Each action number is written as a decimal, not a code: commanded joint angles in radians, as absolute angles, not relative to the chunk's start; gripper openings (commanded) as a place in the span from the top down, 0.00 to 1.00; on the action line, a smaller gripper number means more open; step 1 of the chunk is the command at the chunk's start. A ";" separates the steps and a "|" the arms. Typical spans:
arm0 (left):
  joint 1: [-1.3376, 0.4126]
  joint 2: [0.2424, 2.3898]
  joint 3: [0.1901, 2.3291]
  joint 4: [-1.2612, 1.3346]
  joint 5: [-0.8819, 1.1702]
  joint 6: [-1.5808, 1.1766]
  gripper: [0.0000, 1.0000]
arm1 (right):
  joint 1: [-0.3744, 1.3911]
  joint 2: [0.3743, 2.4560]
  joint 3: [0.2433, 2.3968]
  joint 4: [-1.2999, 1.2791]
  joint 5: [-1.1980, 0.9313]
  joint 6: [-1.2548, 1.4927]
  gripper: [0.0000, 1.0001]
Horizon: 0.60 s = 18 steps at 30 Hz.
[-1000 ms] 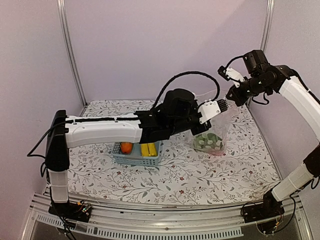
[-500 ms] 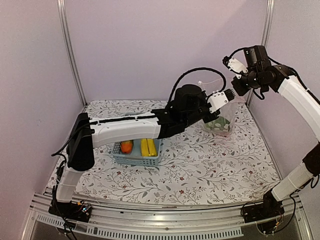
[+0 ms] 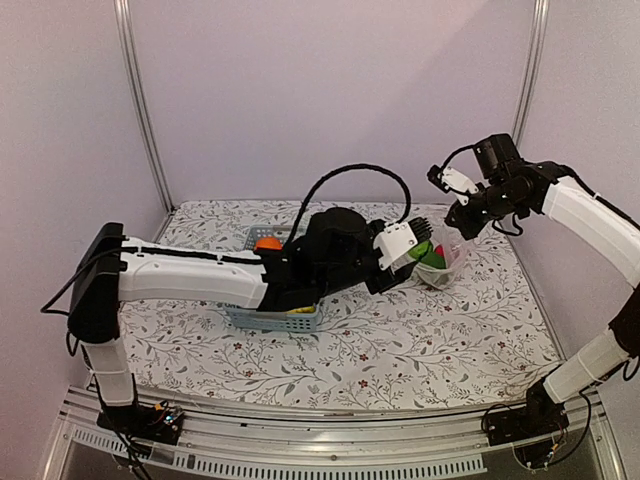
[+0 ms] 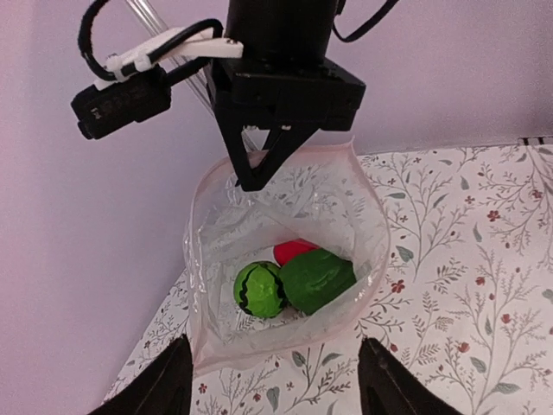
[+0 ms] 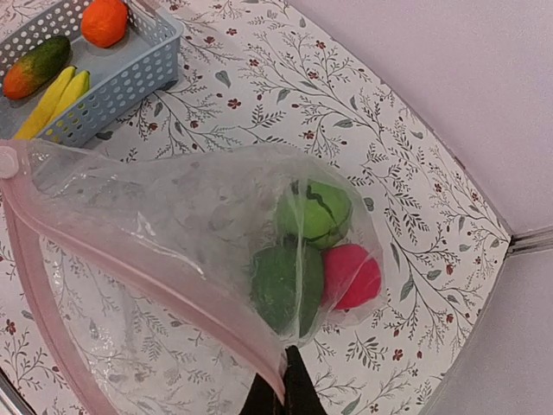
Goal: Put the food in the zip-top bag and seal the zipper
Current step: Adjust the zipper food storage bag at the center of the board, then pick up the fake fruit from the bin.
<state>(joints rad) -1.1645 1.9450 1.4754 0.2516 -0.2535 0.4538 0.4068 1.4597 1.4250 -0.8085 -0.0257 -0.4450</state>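
- Firmly pinched by its rim, the bag (image 5: 173,216) is held up over the far right of the floral cloth (image 3: 400,340) by the right gripper (image 4: 257,173), whose jaws are closed tight on the plastic.
- Whether the bag's bottom touches the cloth cannot be told.
- The bag's mouth is seen hanging open, and the pink zipper (image 5: 130,266) along its edge is unsealed.
- 3 pieces of food are seen at the bottom of the bag: a striped green ball (image 4: 259,290), a dark green piece (image 4: 316,278) and a red piece (image 4: 294,251), all packed together.
- The left gripper (image 3: 418,250) is pointed at the bag's mouth from just beside it; its fingers (image 4: 168,385) are spread wide and nothing is held between them.
- The blue basket (image 5: 121,86) is set near the middle of the cloth, well apart from the bag, and is partly hidden behind the left arm (image 3: 200,280) in the top view.
- 4 more pieces are seen in the basket: an orange (image 5: 104,22), 2 yellow bananas (image 5: 52,104) side by side, and an orange-green piece (image 5: 34,66) just beside them.
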 commanded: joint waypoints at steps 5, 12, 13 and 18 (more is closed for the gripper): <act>-1.212 1.637 1.214 0.232 -0.349 0.124 0.30 | 0.410 1.351 1.394 -0.821 -0.180 -0.417 1.00; -1.165 1.548 1.172 -0.089 -0.508 -0.087 0.27 | 0.410 1.336 1.366 -0.813 -0.232 -0.414 1.00; -1.146 1.540 1.177 -0.140 -0.516 -0.123 0.27 | 0.410 1.335 1.364 -0.813 -0.237 -0.414 1.00; -1.040 1.500 1.164 -0.352 -0.586 -0.300 0.29 | 0.410 1.332 1.356 -0.812 -0.250 -0.410 1.00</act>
<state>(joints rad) -1.1290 1.5536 1.1828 -0.1051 -0.4931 -0.1017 0.4068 1.3483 1.3720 -0.8146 -0.2188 -0.4240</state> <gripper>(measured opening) 0.714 0.006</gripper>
